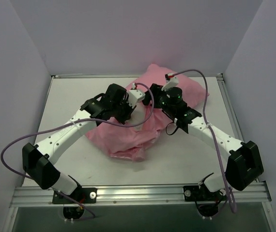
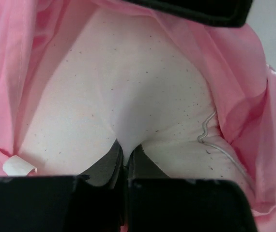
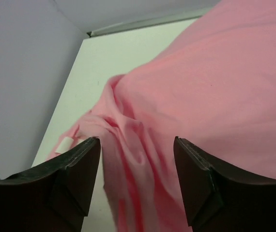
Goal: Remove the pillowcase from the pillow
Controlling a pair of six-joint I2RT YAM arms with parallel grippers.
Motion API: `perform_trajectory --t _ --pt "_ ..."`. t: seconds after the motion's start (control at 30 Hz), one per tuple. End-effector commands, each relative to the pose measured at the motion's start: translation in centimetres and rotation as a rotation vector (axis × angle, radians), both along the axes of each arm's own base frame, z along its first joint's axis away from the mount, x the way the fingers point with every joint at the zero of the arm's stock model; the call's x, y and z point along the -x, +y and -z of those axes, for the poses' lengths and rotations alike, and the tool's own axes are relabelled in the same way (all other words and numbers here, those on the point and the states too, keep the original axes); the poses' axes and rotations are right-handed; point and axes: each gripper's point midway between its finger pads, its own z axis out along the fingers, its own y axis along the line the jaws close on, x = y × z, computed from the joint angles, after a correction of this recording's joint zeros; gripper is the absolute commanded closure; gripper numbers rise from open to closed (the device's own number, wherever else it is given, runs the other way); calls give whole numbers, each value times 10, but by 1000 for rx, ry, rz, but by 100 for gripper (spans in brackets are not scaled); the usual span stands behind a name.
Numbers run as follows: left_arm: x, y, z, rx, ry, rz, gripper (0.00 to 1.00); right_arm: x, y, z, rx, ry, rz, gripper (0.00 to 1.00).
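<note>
- Pillowcase (image 1: pixel 128 137): pink cloth, slightly shiny, lying in a crumpled heap at the middle of the table (image 1: pixel 70 96). It runs from the far right, behind the arms, to a loose rumpled end nearer and to the left. In the left wrist view its opening is spread back on both sides of the white cushion.
- Pillow (image 2: pixel 128 87): plain white with fine dark specks, bare inside the mouth of the pink cover. The top view shows part of it as a white patch between the grippers.
- Left gripper (image 2: pixel 123 157): jaws pressed together, pinching a small pucker of the pillow's white fabric at their tips.
- Right gripper (image 3: pixel 135 142): jaws standing well apart, holding nothing. A ridge of pink folds lies between and beyond the fingers (image 3: pixel 75 179), over the far part of the heap.
- White tag (image 2: pixel 19 166): small label at the left edge of the pink cloth.
- Loose thread (image 2: pixel 210 135): pale and curled, on the pillow's right side.
- Purple cables (image 1: pixel 12 150): one looping along each arm.
</note>
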Motion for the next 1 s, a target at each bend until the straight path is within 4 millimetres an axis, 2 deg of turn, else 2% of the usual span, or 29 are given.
perform_trajectory --t 0.0,0.1,0.13,0.17,0.2,0.27,0.3,0.4,0.43,0.53,0.6,0.73,0.83,0.87,0.9,0.97 --pt "-15 -22 -33 113 -12 -31 98 0 -21 -37 90 -40 50 35" --pt "-26 -27 -33 128 -6 -44 98 25 -31 -29 122 1 42 34" --pt "-32 -30 -40 145 -11 -50 98 39 -36 -40 107 -24 36 34" --pt "-38 -29 -44 161 -10 -67 98 49 -39 -27 118 -6 24 34" --pt "-41 -30 -49 174 -13 -69 98 65 -40 -40 91 -41 -6 34" --pt "-46 -33 -63 195 -38 -65 98 81 -41 -44 79 -76 -41 35" --pt "-48 -34 -67 200 -46 -67 98 96 -38 -52 68 -124 -89 36" --pt "-51 -36 -75 215 -52 -72 98 115 -26 -61 80 -199 -171 37" --pt "-51 -38 -74 216 -49 -72 98 124 -16 -60 88 -205 -204 37" --pt "-51 -38 -74 221 -44 -77 98 122 2 -47 111 -177 -218 36" --pt "-51 -38 -73 219 -41 -78 98 114 17 -38 106 -164 -237 35" --pt "-50 -37 -77 228 -45 -76 98 99 28 -43 93 -193 -204 35" --pt "-48 -37 -75 228 -41 -73 98 96 35 -48 88 -219 -226 35" --pt "-49 -38 -74 226 -41 -72 98 97 40 -51 85 -223 -244 36" --pt "-49 -38 -73 226 -39 -71 98 100 47 -43 93 -205 -283 37" --pt "-51 -38 -75 227 -42 -76 98 106 51 -35 103 -185 -313 46"
